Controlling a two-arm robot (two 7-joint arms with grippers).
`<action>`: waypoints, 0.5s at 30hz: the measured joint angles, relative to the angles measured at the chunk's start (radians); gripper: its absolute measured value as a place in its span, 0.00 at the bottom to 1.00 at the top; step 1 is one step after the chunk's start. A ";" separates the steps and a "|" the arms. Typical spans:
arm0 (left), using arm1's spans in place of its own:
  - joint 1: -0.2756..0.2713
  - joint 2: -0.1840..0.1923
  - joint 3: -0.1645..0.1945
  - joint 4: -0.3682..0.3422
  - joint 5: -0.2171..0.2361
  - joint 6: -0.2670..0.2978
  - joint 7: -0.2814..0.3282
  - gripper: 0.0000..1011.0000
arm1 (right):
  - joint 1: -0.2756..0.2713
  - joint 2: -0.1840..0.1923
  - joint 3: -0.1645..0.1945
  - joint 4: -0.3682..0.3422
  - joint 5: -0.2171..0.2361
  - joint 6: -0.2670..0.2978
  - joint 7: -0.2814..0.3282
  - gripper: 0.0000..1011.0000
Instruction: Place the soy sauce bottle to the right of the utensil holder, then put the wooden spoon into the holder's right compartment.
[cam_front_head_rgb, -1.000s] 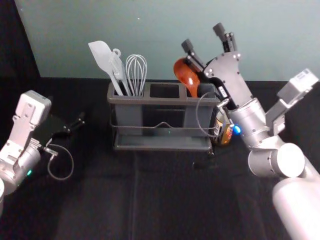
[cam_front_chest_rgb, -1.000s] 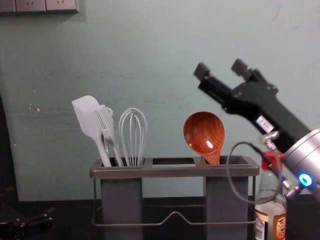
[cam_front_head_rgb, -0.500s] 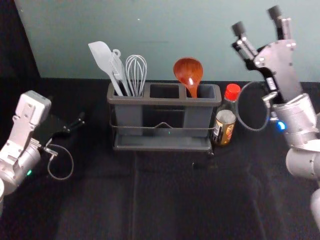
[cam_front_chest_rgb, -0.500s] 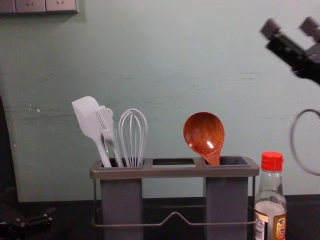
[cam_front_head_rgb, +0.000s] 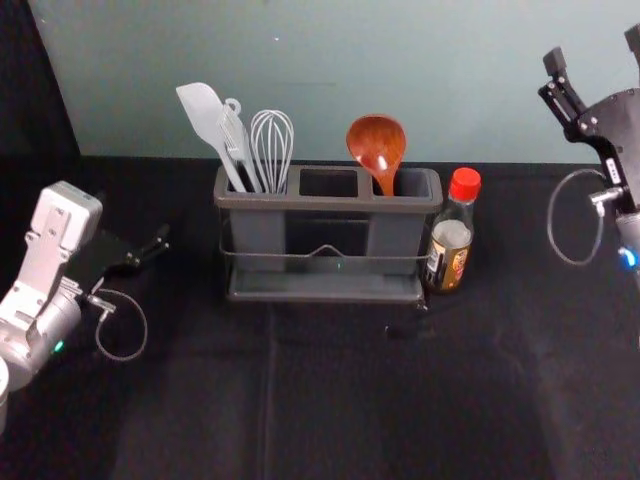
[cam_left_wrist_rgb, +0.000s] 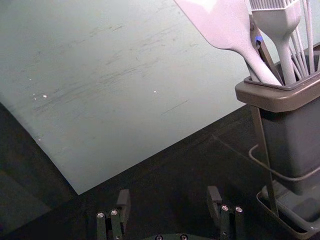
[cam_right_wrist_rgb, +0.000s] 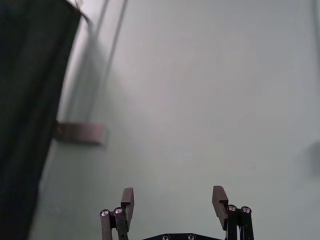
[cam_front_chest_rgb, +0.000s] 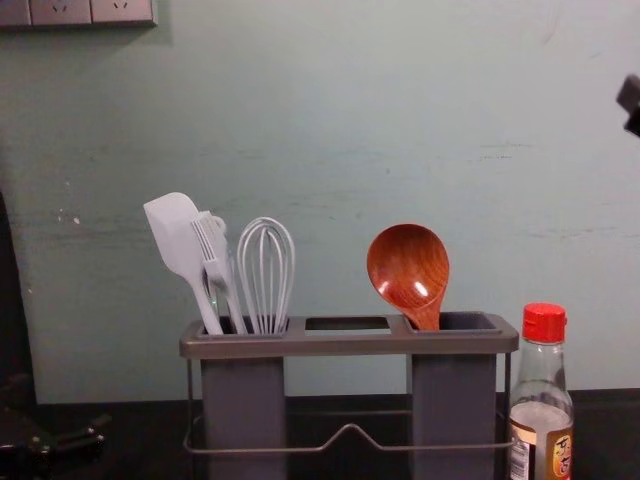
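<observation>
From where I stand there's one utensil holder (cam_front_head_rgb: 330, 202) on the black-covered tabletop (cam_front_head_rgb: 340, 400), with three compartments in a row. The one wooden spoon (cam_front_head_rgb: 376, 140) stands bowl-up in the right compartment (cam_front_chest_rgb: 454, 410), leaning a little to the left. In the left compartment are one spatula (cam_front_head_rgb: 203, 110), one basting brush (cam_front_chest_rgb: 212, 250) and one whisk (cam_front_head_rgb: 272, 140), plus part of another item I can't make out. One soy sauce bottle (cam_front_head_rgb: 450, 245), red-capped, stands upright just beside the holder's right end; whether they touch, I can't tell. Of the two claws, the right claw (cam_front_head_rgb: 594, 52) is raised beyond the bottle, well apart from it, its two fingers spread wide with nothing between them. The left claw (cam_front_head_rgb: 160, 245) is parked low, left of the holder, its two fingers also wide apart and holding nothing.
</observation>
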 joint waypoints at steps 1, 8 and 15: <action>0.000 0.000 0.000 0.000 0.000 0.000 0.000 0.99 | -0.009 0.001 0.008 -0.013 -0.044 0.028 -0.032 0.99; 0.000 0.000 0.000 0.000 0.000 0.000 0.000 0.99 | -0.035 0.025 0.018 -0.052 -0.167 0.169 -0.119 0.99; 0.000 0.000 0.000 0.000 0.000 0.000 0.000 0.99 | -0.058 0.060 0.009 -0.064 -0.234 0.327 -0.164 0.99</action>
